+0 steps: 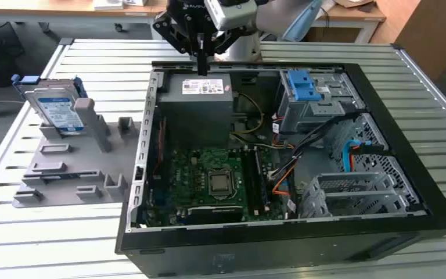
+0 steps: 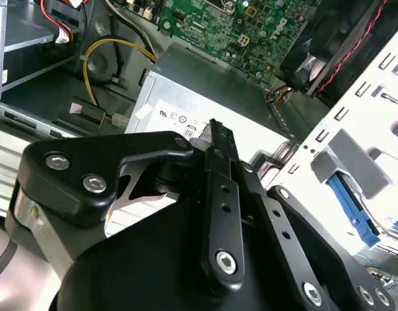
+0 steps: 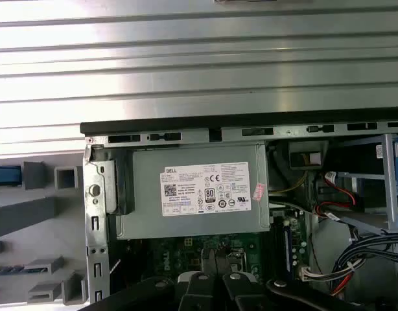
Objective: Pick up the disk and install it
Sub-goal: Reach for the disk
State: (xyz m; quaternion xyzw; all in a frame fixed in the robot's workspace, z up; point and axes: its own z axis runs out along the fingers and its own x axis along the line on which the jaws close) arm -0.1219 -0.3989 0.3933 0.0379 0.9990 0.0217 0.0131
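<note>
A slatted metal counter (image 1: 91, 58) carries an open computer case (image 1: 285, 244) and, on the exterior view's left, a grey rack (image 1: 60, 174).

You have one disk (image 1: 56, 110), one grey holder (image 1: 60, 174) and one open computer case (image 1: 285, 235) on the desk (image 1: 428, 87). Inside the case you can count one power supply (image 1: 195, 113) and one motherboard (image 1: 200, 174).
</note>
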